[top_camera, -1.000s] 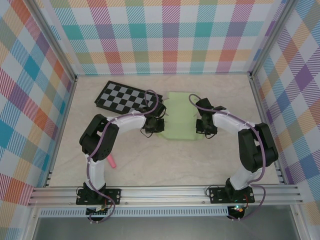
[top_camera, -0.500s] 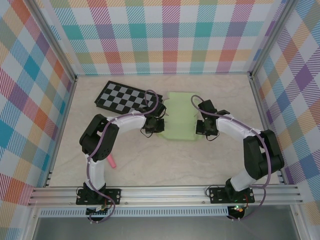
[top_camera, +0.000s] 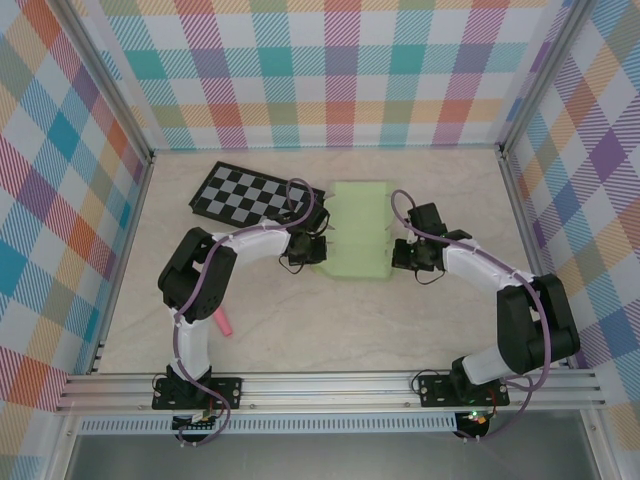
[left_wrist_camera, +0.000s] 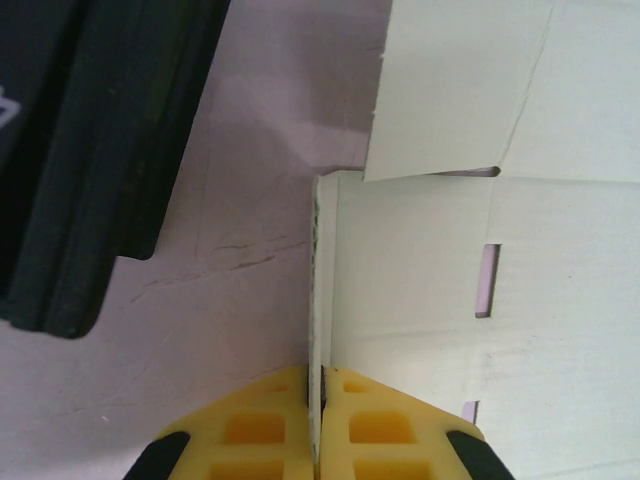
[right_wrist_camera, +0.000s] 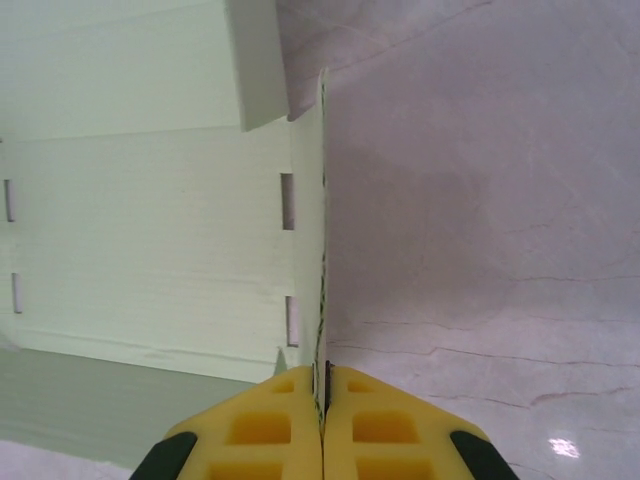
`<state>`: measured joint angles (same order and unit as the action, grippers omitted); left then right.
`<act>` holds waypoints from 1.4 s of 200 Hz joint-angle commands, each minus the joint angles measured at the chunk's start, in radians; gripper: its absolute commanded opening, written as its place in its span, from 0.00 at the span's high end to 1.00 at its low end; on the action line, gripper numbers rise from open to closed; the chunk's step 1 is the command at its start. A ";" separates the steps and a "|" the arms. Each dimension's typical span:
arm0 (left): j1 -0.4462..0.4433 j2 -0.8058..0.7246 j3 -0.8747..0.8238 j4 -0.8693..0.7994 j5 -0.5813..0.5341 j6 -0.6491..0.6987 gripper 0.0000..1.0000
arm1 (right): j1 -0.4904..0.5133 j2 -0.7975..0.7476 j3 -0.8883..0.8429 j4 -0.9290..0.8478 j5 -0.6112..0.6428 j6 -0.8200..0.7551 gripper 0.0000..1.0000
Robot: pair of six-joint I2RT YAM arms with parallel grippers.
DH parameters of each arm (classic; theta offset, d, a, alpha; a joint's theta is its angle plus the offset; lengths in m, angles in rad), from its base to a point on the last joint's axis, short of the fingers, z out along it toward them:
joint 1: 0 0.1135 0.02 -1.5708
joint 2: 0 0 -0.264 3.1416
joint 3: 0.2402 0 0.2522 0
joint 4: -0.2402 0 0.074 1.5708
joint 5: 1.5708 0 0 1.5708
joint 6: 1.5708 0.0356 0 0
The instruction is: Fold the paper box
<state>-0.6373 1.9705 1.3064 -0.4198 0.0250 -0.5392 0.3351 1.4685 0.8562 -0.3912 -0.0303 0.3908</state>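
Left gripper (left_wrist_camera: 318,378): we see it clamped on the left wall of the box (top_camera: 358,228).
Right gripper (right_wrist_camera: 324,375): clamped on its right wall.

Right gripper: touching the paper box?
Touching. Right wrist view: the right gripper pinches a raised side flap of the paper box in its shut jaws.

You have a table (top_camera: 330,320) with a pale, marble-like top before you. Three walls (top_camera: 340,70) in bright plaid, with pink, teal, orange and purple checks, close it at the back, left and right. An aluminium rail (top_camera: 330,388) runs along the near edge. The light is soft and even.
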 commanded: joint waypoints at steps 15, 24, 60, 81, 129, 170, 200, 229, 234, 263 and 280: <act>-0.002 0.010 0.032 0.006 0.066 -0.033 0.92 | 0.010 0.007 0.011 0.004 -0.043 -0.053 1.00; 0.000 0.002 0.031 0.006 0.072 -0.034 0.88 | 0.007 0.006 0.022 -0.019 -0.025 -0.077 1.00; 0.043 -0.087 -0.007 0.067 0.079 -0.002 0.65 | -0.024 -0.009 0.056 -0.085 0.020 -0.213 1.00; 0.087 -0.150 -0.027 0.120 0.112 0.025 0.49 | -0.042 -0.006 0.080 -0.119 0.015 -0.314 1.00; 0.198 -0.253 -0.070 0.272 0.206 0.138 0.34 | -0.074 -0.046 0.059 -0.084 -0.008 -0.516 1.00; 0.234 -0.293 -0.262 0.628 0.395 0.211 0.34 | -0.107 -0.113 0.013 0.014 -0.070 -0.593 1.00; 0.241 -0.348 -0.400 0.831 0.469 0.183 0.33 | -0.144 -0.172 -0.031 0.069 -0.158 -0.577 1.00; 0.241 -0.363 -0.442 0.897 0.529 0.196 0.29 | -0.185 -0.207 -0.055 0.098 -0.240 -0.551 1.00; 0.242 -0.363 -0.447 0.910 0.536 0.196 0.29 | -0.188 -0.208 -0.055 0.098 -0.249 -0.550 1.00; 0.241 -0.333 -0.444 0.974 0.567 0.201 0.27 | -0.191 -0.203 -0.050 0.097 -0.262 -0.558 1.00; 0.242 -0.297 -0.430 1.000 0.556 0.207 0.27 | -0.191 -0.194 -0.047 0.100 -0.270 -0.565 1.00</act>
<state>-0.4030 1.6432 0.8665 0.4706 0.5488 -0.3645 0.1474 1.2747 0.8104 -0.3286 -0.2390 -0.1581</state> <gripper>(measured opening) 0.726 0.055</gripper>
